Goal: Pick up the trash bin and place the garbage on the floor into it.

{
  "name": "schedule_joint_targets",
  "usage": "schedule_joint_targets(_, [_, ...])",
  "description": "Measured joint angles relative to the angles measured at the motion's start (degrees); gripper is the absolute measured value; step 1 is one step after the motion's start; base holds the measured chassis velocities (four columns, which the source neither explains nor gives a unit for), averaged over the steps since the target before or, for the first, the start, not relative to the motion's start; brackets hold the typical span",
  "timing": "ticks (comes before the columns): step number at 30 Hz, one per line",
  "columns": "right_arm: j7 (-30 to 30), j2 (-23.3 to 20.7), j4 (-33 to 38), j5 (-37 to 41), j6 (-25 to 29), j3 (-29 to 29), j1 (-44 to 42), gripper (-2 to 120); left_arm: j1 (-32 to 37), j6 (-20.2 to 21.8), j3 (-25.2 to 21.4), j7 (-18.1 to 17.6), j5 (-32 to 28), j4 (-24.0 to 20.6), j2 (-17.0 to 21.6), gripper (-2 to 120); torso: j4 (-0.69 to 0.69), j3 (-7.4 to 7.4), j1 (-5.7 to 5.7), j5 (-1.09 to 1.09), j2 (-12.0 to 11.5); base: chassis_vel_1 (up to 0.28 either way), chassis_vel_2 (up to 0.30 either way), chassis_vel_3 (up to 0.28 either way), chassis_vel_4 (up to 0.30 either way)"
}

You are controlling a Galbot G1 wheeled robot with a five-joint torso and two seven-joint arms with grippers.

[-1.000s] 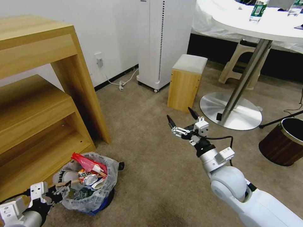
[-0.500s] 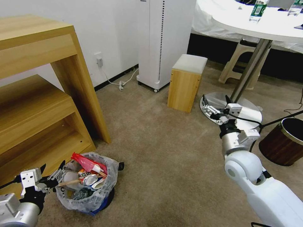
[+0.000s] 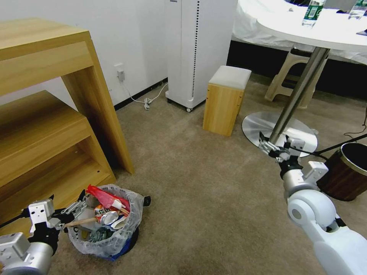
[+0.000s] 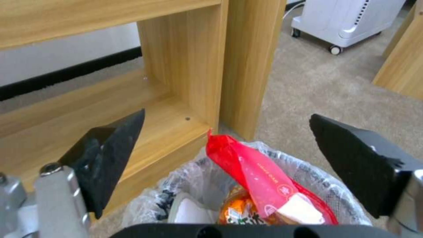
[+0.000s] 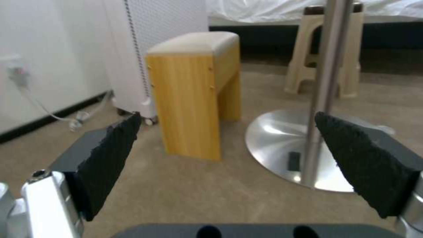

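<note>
Rubbish fills the trash bin (image 3: 105, 225), which stands on the floor (image 3: 191, 198) at the near left, just in front of the low end of the wooden shelf unit (image 3: 46, 126). Its crinkly bag puffs over the rim, and a red wrapper (image 3: 105, 196) sticks up out of the heap, with a wooden stick (image 3: 80, 221) and a crushed cup or can packed in beside it. A little blue shows at the base of the bin.

The left gripper (image 3: 65, 204) hangs just beside the bin's left rim, fingers spread wide with nothing between them; from the left wrist view the two dark fingertips (image 4: 112, 148) stand either side of the red wrapper (image 4: 260, 175) and the bag's edge, not touching either as far as I can see.

The right gripper (image 3: 272, 142) is well off to the right, held out low near the shiny round base of the white table (image 3: 281, 133), with its jaws open and empty. Beyond it, in the right wrist view, stand a small wooden stool (image 5: 194, 96) with a pale cushion and the table's metal pole (image 5: 324, 86). A dark wood-look bin (image 3: 344, 172) with a metal rim sits at the far right, close by that arm. The carpet between the two arms is plain beige.
</note>
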Motion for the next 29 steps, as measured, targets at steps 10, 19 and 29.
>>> schedule_joint_targets(10, [-4.5,5.0,1.3,-5.1,11.8,1.5,0.2,100,-2.0,-1.0,1.4,-0.1,0.2,1.5,0.8,100,0.03,0.0,0.0,-0.02,0.0,0.0,0.0,0.0,0.0])
schedule_joint_targets(19, [-15.1,11.6,0.8,-14.7,22.7,1.5,-5.9,100,-3.1,-3.5,2.0,-0.3,2.7,1.1,0.2,100,0.01,0.0,0.0,-0.02,0.0,0.0,0.0,0.0,0.0])
schedule_joint_targets(29, [-17.0,19.2,5.3,-15.5,23.0,2.5,-10.4,100,-2.5,-5.1,2.3,0.8,4.6,0.8,-1.1,100,0.01,0.0,0.0,-0.02,0.0,0.0,0.0,0.0,0.0])
